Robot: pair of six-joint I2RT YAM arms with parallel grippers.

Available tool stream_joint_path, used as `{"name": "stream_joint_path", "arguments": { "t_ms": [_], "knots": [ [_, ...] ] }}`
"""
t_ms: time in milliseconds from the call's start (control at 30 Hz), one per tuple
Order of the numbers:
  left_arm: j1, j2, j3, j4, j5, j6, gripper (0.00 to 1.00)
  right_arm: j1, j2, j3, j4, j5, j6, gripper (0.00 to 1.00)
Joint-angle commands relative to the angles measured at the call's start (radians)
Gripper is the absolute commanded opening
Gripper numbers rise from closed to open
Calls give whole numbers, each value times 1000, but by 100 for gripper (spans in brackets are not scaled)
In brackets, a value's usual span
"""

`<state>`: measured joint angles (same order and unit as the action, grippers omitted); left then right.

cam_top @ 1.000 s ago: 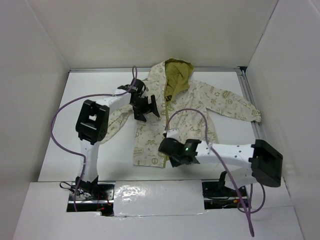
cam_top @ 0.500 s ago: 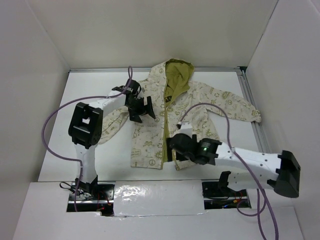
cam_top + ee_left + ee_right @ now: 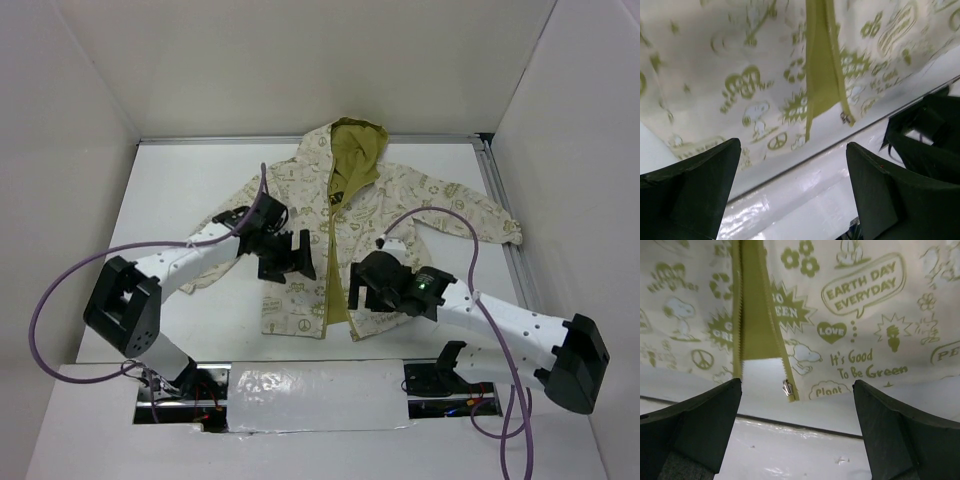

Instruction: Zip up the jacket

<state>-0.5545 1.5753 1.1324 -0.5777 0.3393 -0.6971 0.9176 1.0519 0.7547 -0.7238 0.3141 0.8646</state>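
The cream jacket with olive-green prints lies flat on the white table, hood at the far end, its front parted in a narrow green gap. My left gripper hovers open over the lower left front panel. My right gripper hovers open over the lower right panel near the hem. In the right wrist view the silver zipper slider hangs at the bottom of the right zipper edge, just beyond my open right gripper. The left wrist view shows the same slider and hem beyond my empty left gripper.
The white table is boxed in by white walls on three sides. A metal rail runs along its right edge. A shiny taped strip borders the near edge by the arm bases. Purple cables loop over both arms.
My right gripper has opened and moved right and slightly away over the hem. The left arm swung from the jacket's upper left down to its lower front. The front has parted.
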Motion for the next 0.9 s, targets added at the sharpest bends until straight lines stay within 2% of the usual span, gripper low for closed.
{"name": "stream_joint_path", "arguments": {
  "t_ms": [0,133,233,433,467,567,733,867],
  "knots": [
    [-53,-87,-60,-42,-37,-90,99,12,36,-47,12,-110,-13,99],
    [-122,-194,-163,-60,-48,-143,99,66,71,-110,41,-138,14,95],
    [-159,-267,-213,-60,-40,-182,99,124,138,-89,3,-109,56,91],
    [-197,-301,-263,-91,-74,-245,99,198,226,-68,-8,-60,103,90],
    [-202,-308,-264,-96,-82,-251,99,204,229,-66,-14,-32,158,90],
    [-206,-320,-269,-99,-86,-259,99,158,218,-68,-34,-13,217,91],
    [-208,-337,-272,-97,-89,-260,99,11,146,-133,-5,-147,272,89],
    [-206,-336,-261,-103,-102,-257,99,-68,168,-184,40,-204,278,88]
  ]
}}
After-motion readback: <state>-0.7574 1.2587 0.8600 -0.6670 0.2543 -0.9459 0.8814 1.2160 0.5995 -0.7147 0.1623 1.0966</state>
